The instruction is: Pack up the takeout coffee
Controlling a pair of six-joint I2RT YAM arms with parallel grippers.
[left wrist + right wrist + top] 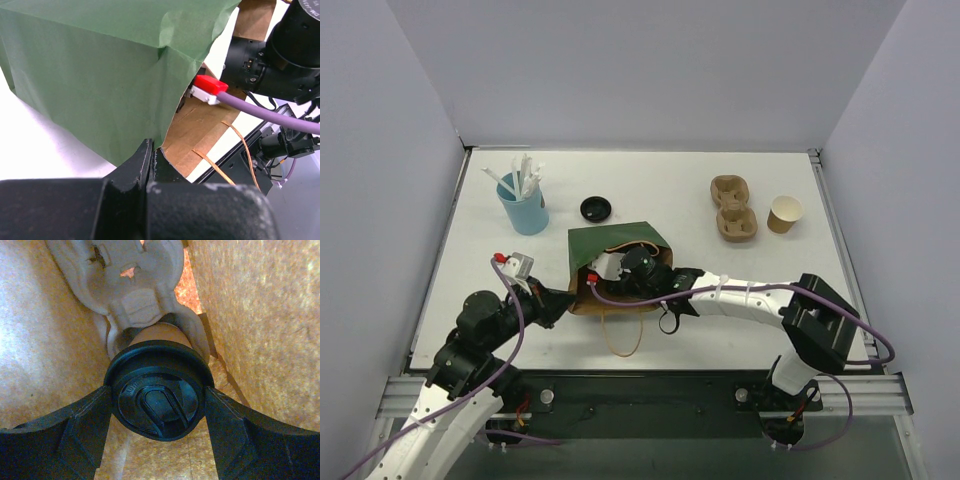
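Observation:
The takeout coffee [159, 371], a tan cup under a black lid [150, 390], sits in a pale pulp carrier [135, 290] inside the paper bag [618, 243]. The bag is green outside and brown inside and lies on its side. My right gripper [157, 407] is deep in the bag with both fingers against the lid's rim, shut on it. In the top view the right wrist [642, 270] shows at the bag's mouth. My left gripper [151, 152] is shut on the bag's lower edge [172, 145] and holds the mouth; it also shows in the top view [563, 300].
A second tan cup with no lid [784, 213] stands at the back right beside another brown pulp carrier [733, 209]. A loose black lid [596, 209] lies behind the bag. A blue cup of white straws [523, 205] stands at the back left. The bag's handle [623, 335] lies towards me.

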